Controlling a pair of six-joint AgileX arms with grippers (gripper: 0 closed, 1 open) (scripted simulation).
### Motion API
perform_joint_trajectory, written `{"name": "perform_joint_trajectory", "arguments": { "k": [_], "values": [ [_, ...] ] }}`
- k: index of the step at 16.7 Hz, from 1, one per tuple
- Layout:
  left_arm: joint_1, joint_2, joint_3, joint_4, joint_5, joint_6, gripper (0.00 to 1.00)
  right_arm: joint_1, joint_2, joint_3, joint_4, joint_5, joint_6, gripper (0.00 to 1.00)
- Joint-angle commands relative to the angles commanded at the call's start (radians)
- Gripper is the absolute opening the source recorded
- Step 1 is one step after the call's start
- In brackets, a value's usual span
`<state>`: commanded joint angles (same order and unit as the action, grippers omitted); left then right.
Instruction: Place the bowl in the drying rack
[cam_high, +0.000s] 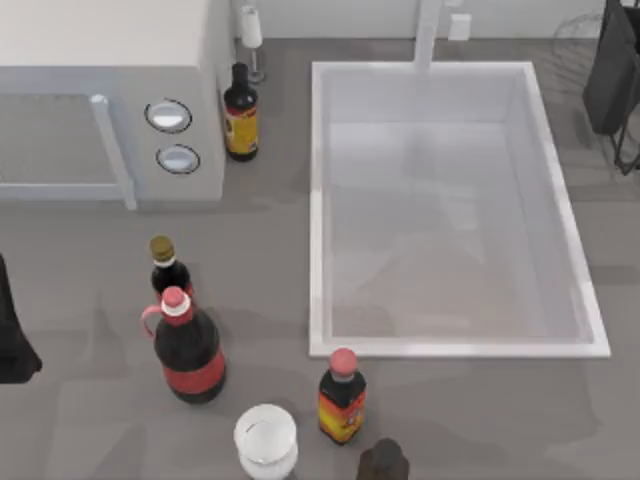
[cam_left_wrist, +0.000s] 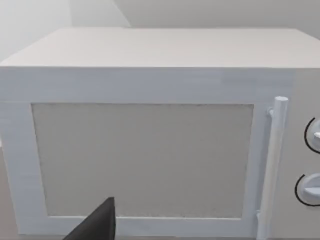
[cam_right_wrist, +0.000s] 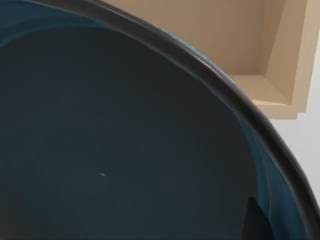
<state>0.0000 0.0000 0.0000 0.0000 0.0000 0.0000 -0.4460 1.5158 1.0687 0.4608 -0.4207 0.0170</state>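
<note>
Teal bowl (cam_right_wrist: 125, 140) sitting right against right wrist camera; right claw's grip: cannot tell. Wire drying rack (cam_high: 625, 150) standing right of sink (cam_high: 455, 348). Left arm idling facing microwave (cam_left_wrist: 150, 135); claw state: cannot tell.

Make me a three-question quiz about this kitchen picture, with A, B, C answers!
1. Where is the white cup?
A. in the sink
B. on the counter near the bottles
C. on the microwave

2. How many knobs has the microwave?
A. two
B. four
C. none

3. What is in the sink?
A. bottles
B. a cup
C. nothing

Answers: B, the cup stands beside the red-capped bottle; A, two round knobs sit by the door handle; C, the basin's floor lies bare.
</note>
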Motion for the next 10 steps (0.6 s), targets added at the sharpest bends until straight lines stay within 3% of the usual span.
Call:
{"name": "perform_joint_trajectory", "arguments": {
  "k": [5, 10],
  "values": [
    [0.0, 0.0, 0.0, 0.0, 0.0, 0.0, 1.0, 0.11, 0.233, -0.071, 0.303, 0.114, -0.001, 0.0],
    [0.0, 0.0, 0.0, 0.0, 0.0, 0.0, 1.0, 0.139, 0.281, -0.09, 0.362, 0.143, -0.001, 0.0]
  ]
}}
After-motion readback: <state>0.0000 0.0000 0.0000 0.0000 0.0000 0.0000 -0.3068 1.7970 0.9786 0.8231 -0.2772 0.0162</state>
